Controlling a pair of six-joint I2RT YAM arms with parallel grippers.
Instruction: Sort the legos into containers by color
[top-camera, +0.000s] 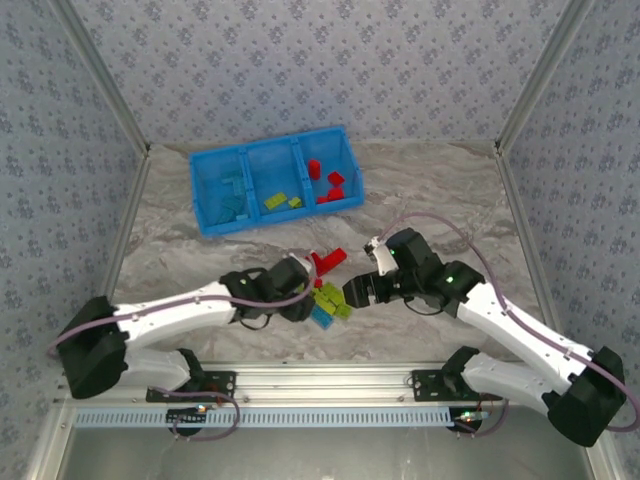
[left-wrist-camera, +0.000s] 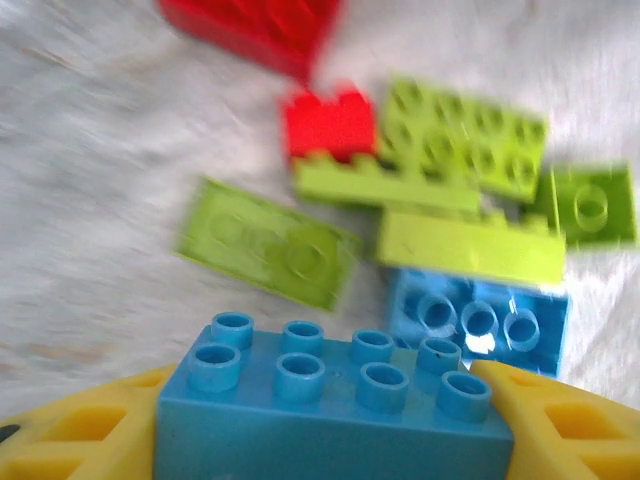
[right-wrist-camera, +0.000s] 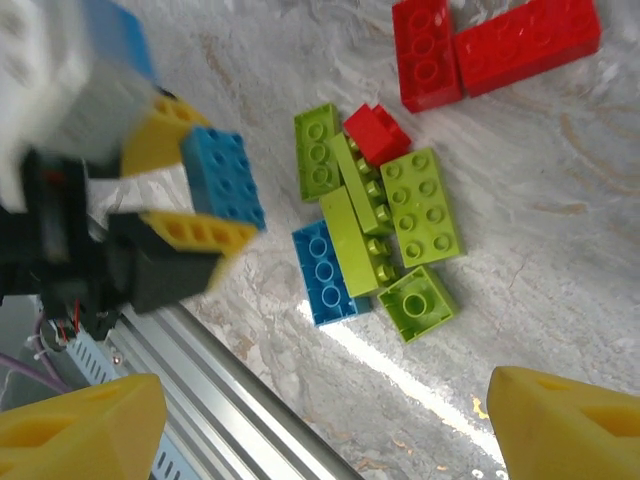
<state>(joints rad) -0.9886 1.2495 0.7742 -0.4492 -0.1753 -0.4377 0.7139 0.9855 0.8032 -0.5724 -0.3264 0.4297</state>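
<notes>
Left hand (left-wrist-camera: 335, 440) grips blue brick (left-wrist-camera: 330, 400) near front rail (right-wrist-camera: 215, 375).

A marbled grey tabletop (top-camera: 200, 250) is seen across the middle of the top view. It is enclosed from 9 through 12 to 3 o'clock by patterned blue-grey walls (top-camera: 330, 60). A left post (top-camera: 103, 75) is set at 10 o'clock and a right post (top-camera: 541, 70) at 2 o'clock. At 6 o'clock the table's edge is bordered by an aluminium rail (top-camera: 320, 378), with a slotted strip (top-camera: 300, 415) fixed just beside it.
</notes>
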